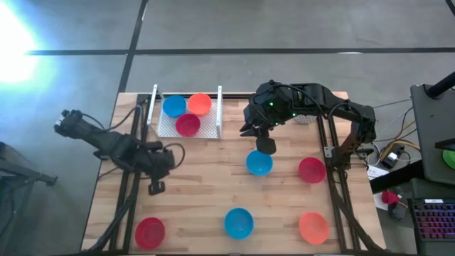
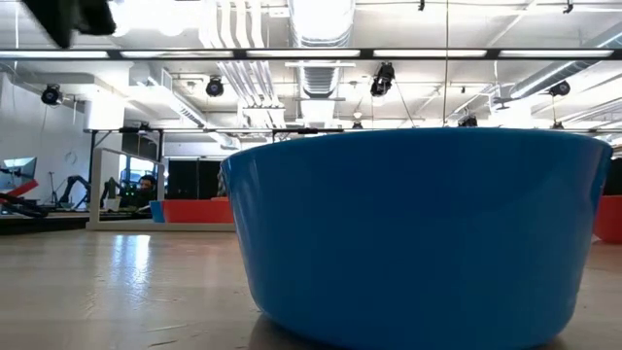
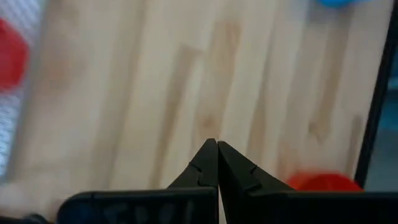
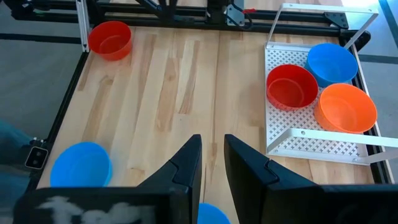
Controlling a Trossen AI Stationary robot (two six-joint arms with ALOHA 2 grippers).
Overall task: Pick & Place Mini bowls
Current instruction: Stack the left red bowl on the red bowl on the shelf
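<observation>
Three bowls sit in white rack [image 1: 213,107] at desk's far edge: blue [image 1: 173,107], orange [image 1: 200,104], red [image 1: 188,125]. Five more loose on desk [image 1: 206,185].

Step, by my read: left arm between placing and next pick. Right pincer [image 1: 265,144] hovers well above blue bowl [image 1: 259,163] mid-desk, fingers part open, nothing held.

Left arm's next move calls for: drop over rim, close, carry to rack.

Right arm reaches in from far right corner, wrist angled down. Left pincer [image 1: 156,188] fully closed, empty, moving over left side.
</observation>
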